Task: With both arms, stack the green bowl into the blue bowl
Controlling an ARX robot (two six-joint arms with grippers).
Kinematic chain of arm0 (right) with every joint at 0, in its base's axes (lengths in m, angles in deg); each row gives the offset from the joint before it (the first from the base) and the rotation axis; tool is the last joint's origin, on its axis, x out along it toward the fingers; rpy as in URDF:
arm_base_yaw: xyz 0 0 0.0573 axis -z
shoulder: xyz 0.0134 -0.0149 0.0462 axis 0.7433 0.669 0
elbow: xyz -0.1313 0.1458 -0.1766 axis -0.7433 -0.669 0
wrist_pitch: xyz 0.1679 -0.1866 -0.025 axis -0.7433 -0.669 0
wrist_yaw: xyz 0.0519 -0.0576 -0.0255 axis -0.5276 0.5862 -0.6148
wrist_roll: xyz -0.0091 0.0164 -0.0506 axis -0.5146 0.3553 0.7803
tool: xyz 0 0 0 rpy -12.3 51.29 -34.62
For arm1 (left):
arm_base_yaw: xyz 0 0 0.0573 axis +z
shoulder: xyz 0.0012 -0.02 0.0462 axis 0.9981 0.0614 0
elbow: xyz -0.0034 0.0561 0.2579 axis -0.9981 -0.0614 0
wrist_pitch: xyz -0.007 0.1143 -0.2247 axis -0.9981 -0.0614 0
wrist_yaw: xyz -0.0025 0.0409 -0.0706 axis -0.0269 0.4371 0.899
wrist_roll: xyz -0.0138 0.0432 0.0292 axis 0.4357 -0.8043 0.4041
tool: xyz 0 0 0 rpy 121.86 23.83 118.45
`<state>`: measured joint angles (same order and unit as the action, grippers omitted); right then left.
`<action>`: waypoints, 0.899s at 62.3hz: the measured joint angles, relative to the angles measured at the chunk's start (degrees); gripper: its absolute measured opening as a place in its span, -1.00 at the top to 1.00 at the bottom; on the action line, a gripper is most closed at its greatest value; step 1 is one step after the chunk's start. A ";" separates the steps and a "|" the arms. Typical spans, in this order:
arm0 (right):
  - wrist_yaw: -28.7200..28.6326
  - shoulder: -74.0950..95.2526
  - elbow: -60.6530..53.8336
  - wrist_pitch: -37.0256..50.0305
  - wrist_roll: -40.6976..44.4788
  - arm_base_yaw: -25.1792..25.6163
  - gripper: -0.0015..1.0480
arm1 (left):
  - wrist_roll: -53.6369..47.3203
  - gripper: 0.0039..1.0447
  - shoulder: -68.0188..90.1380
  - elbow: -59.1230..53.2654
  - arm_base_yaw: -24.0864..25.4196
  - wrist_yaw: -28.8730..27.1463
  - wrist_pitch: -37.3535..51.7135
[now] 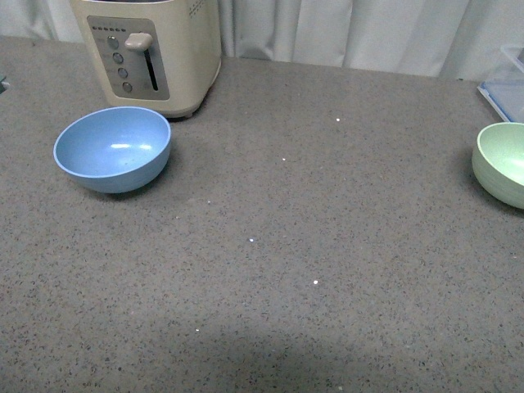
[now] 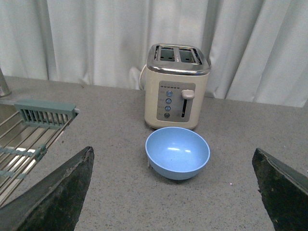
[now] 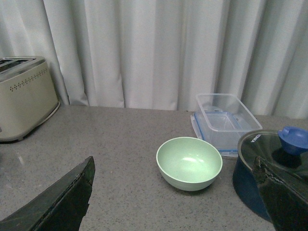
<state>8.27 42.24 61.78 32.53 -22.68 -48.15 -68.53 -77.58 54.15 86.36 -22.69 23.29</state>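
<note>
The front view's right edge slices off the green bowl, and its top edge crops the toaster, whose panel lettering is too small to read. The wrist views show only the finger ends of the left claw and right claw. What looks like a dark pot sits partly behind a right finger.

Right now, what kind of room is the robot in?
Probably a kitchen. There is a toaster on a speckled counter, a wire dish rack, and a blue pot with a glass lid.
</note>
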 joint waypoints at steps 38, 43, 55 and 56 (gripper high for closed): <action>0.00 0.00 0.00 0.00 0.00 0.00 -0.83 | 0.00 -0.88 0.00 0.00 0.00 0.02 0.00; 0.00 0.00 0.00 0.00 0.00 0.00 -0.83 | 0.00 -0.88 0.00 0.00 0.00 0.00 0.00; 0.00 0.00 0.00 0.00 0.00 0.00 -0.83 | 0.00 -0.88 0.00 0.00 0.00 0.00 0.00; 0.00 0.00 0.00 0.00 0.00 0.00 -0.83 | 0.00 -0.88 0.00 0.00 0.00 0.00 0.00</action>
<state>8.27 42.24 61.78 32.53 -22.68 -48.15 -68.53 -77.58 54.15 86.36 -22.69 23.29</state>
